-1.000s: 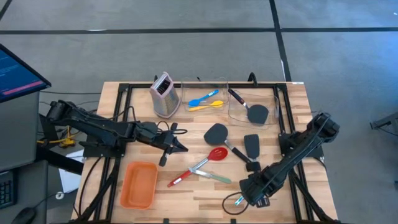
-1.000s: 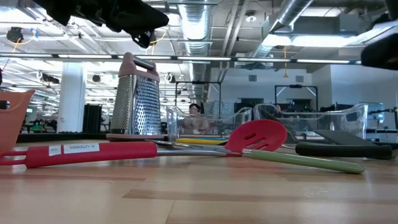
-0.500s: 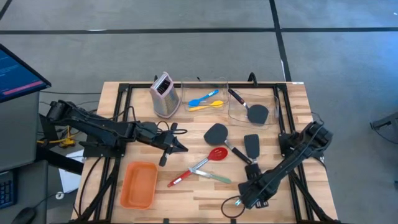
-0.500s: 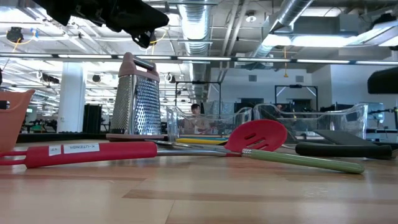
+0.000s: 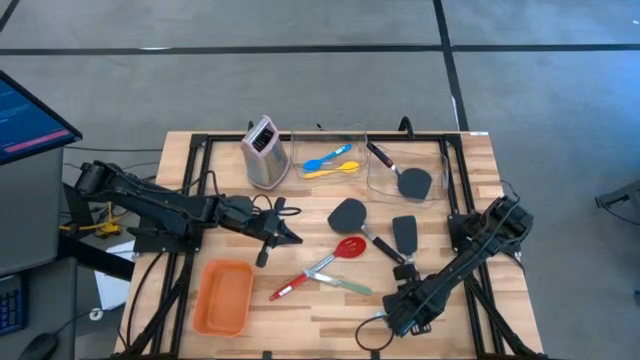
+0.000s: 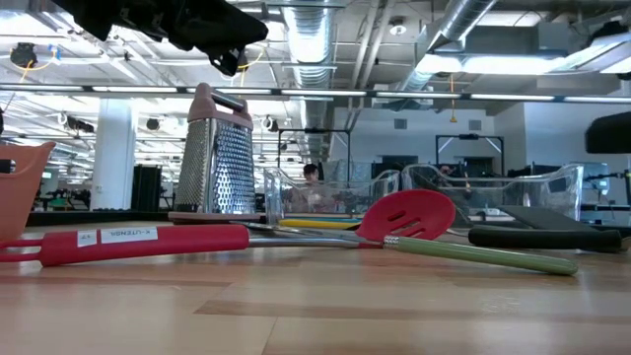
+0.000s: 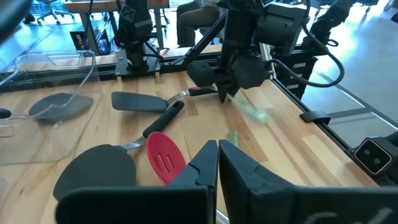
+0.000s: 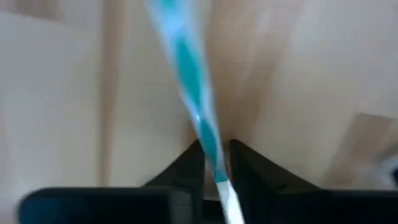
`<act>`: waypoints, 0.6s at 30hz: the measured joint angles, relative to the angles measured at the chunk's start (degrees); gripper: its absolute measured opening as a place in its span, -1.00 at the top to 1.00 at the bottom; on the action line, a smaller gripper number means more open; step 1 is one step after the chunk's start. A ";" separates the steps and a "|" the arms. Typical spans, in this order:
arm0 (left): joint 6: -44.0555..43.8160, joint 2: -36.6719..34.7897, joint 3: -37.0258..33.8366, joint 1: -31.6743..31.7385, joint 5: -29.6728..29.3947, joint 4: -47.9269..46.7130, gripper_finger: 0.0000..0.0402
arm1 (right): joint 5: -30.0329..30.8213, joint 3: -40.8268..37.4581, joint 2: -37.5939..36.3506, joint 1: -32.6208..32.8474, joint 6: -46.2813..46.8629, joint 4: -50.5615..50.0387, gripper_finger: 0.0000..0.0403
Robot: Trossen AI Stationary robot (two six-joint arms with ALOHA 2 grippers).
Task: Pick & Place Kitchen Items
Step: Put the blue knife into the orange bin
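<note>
My right gripper [image 5: 406, 297] is low over the table's near right part, closing on a thin tool with a teal-blue handle [image 8: 186, 74]. The left wrist view shows this gripper [image 7: 231, 92] from in front. My left gripper [image 5: 292, 237] hangs shut above the table's middle left and touches nothing. Two black spatulas [image 5: 348, 213] [image 5: 404, 232], a red long-handled spoon [image 5: 346, 249] and a green-handled tool [image 5: 345, 284] lie flat on the wood. Small blue and yellow spoons [image 5: 331, 161] lie in a clear bin. Another black spatula [image 5: 407, 180] lies in the second bin. My right gripper is closing on the thin tool's teal-blue handle [image 8: 210, 149] between its two fingers. The fingers come from above, almost straight down. The tool runs on past the fingertips, along them, and shows blurred below the gripper [image 7: 252, 112]. Whether its far end touches the wood, I cannot tell.
A metal grater [image 5: 264, 152] stands at the far left beside two clear bins [image 5: 355, 135] [image 5: 440, 160]. An orange tray [image 5: 223, 296] sits near the near left edge. The red spoon and the green-handled tool lie between the tray and my right gripper.
My right arm's elbow has swung toward the table's left and sunk, while its gripper is closing on the tool near the near edge. The rest of the table is unchanged.
</note>
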 joint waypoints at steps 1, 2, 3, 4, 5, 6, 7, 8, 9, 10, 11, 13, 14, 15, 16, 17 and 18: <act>0.00 -0.01 0.00 0.00 0.01 0.03 0.99 | 0.49 -0.07 -0.11 -0.10 0.00 -0.24 0.73; 0.00 -0.01 0.00 0.01 0.00 0.03 0.99 | 1.14 -0.11 -0.24 -0.19 0.00 -0.51 0.81; 0.00 -0.01 0.00 0.02 0.00 0.03 0.99 | 1.32 -0.13 -0.34 -0.23 0.00 -0.89 0.88; 0.00 -0.01 0.00 0.00 0.00 0.03 0.99 | 1.43 -0.11 -0.45 -0.32 0.00 -1.14 0.92; 0.00 -0.01 0.00 0.01 0.00 0.05 0.99 | 1.31 -0.09 -0.47 -0.53 0.02 -1.62 0.93; 0.02 -0.01 0.00 0.02 0.00 0.07 0.99 | 0.96 -0.09 -0.48 -0.74 0.05 -2.34 0.92; 0.19 -0.01 0.00 0.00 0.00 0.09 0.99 | 0.72 -0.09 -0.48 -0.87 0.12 -3.14 0.90; 0.36 -0.01 0.00 0.01 0.00 0.13 0.99 | 0.42 -0.09 -0.50 -0.96 0.15 -3.70 0.88; 0.49 -0.01 0.00 0.01 0.00 0.16 0.99 | 0.36 -0.09 -0.50 -1.18 0.13 -3.93 0.88; 0.50 -0.01 0.00 0.02 0.00 0.18 0.99 | 0.31 0.00 -0.50 -1.47 -0.04 -4.22 0.90; 0.50 -0.01 0.00 0.01 0.00 0.23 0.99 | 0.29 0.36 -0.50 -1.77 -0.51 -5.04 0.93; 0.50 -0.01 0.00 0.01 0.00 0.52 0.99 | 0.14 1.78 -0.50 -2.15 -1.92 -6.93 0.93; 0.50 -0.01 0.00 0.02 0.00 0.67 0.99 | 0.16 2.66 -0.50 -2.35 -2.51 -7.60 0.93; 0.50 -0.03 0.00 0.02 0.00 0.81 0.99 | 0.17 3.57 -0.51 -2.52 -2.87 -8.47 0.93; 0.52 -0.03 0.00 0.00 0.00 1.03 0.99 | 0.16 4.43 -0.52 -2.78 -3.43 -9.53 0.93; 0.52 -0.03 0.00 0.02 0.00 1.23 0.99 | 0.16 5.35 -0.52 -3.02 -4.13 -10.58 0.93; 0.52 -0.03 0.00 0.02 0.00 1.69 0.99 | 0.19 6.36 -0.52 -3.25 -4.83 -11.64 0.93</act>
